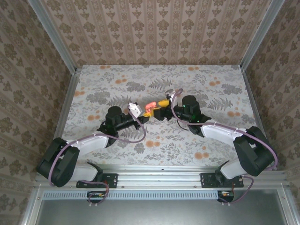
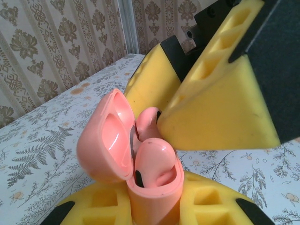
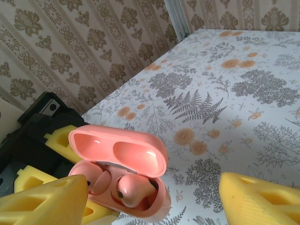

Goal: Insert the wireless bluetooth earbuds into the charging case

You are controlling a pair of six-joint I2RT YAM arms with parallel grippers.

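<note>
Clearance, as I see it: far counter open; raised lid and yellow fingers crowd the pink case.

Open coral case holds two coral earbuds.

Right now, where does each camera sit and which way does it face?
Top external: above and behind the bases, looking down on the table; left arm and right arm show.
Left wrist: looks along its yellow left fingers at the open pink case they clamp.
Right wrist: looks out between spread right fingers at that case, two earbuds inside.
Shared: the case, in all three.
</note>
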